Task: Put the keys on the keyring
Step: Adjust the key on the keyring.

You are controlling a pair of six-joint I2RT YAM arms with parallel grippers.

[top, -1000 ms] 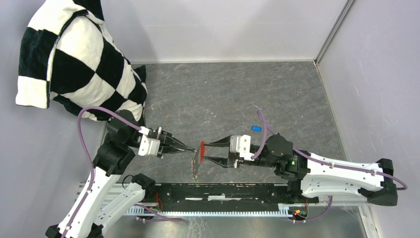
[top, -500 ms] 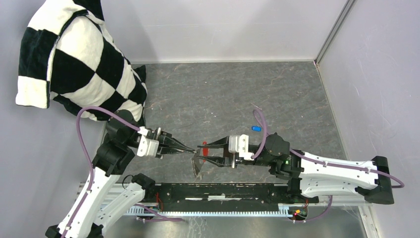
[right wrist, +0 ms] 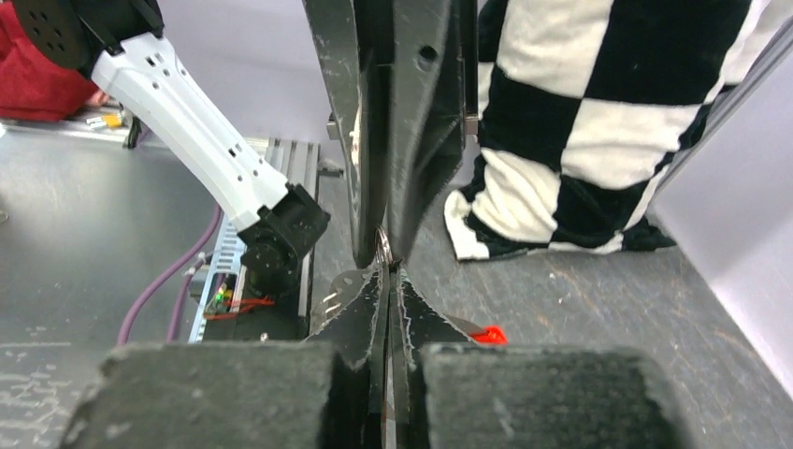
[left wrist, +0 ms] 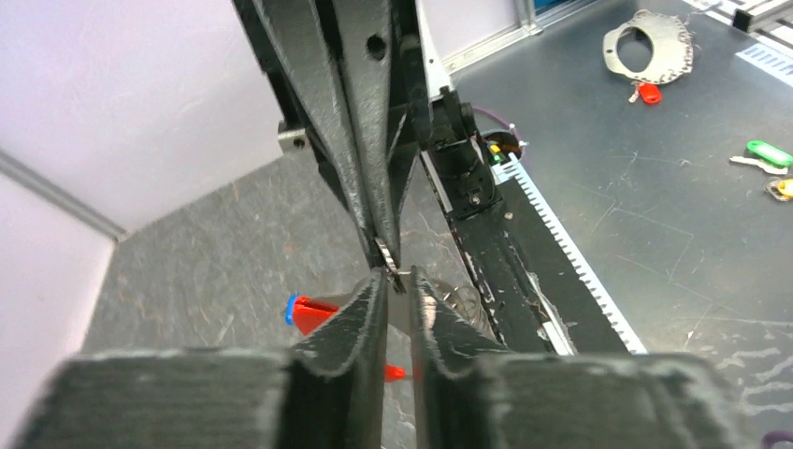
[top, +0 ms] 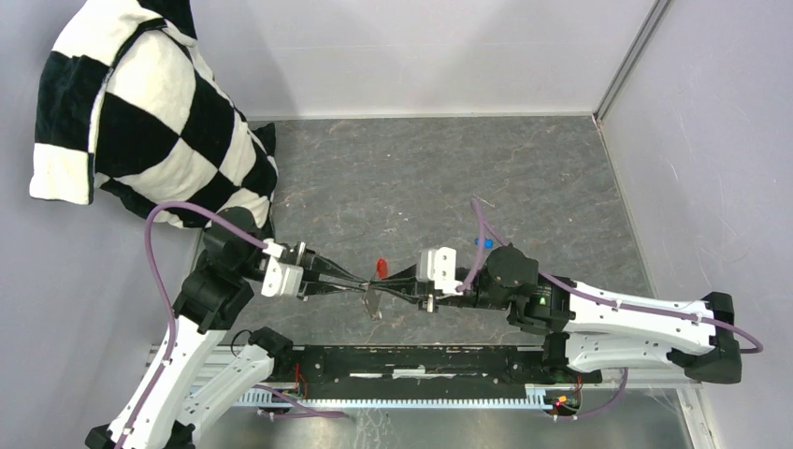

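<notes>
Closing in from 3 o'clock, the right gripper (top: pixel 385 285) now has its fingers pressed together, whereas one second ago they stood wide apart around the red tag (top: pixel 381 267). It meets the left gripper (top: pixel 359 284) tip to tip near the table's front edge. The left fingers are also clamped, and between both tips sits the thin keyring (right wrist: pixel 383 245). The tag has swung to 12 o'clock of the pinch, and the grey strap (top: pixel 372 305) hangs at 6 o'clock. I judge that both arms now brace the ring, but it carries no key yet. Farther, at 2 o'clock, the blue key (top: pixel 483 242) lies alone, just beside a purple cable (top: pixel 473 213). The green key lies near a yellow tag.
</notes>
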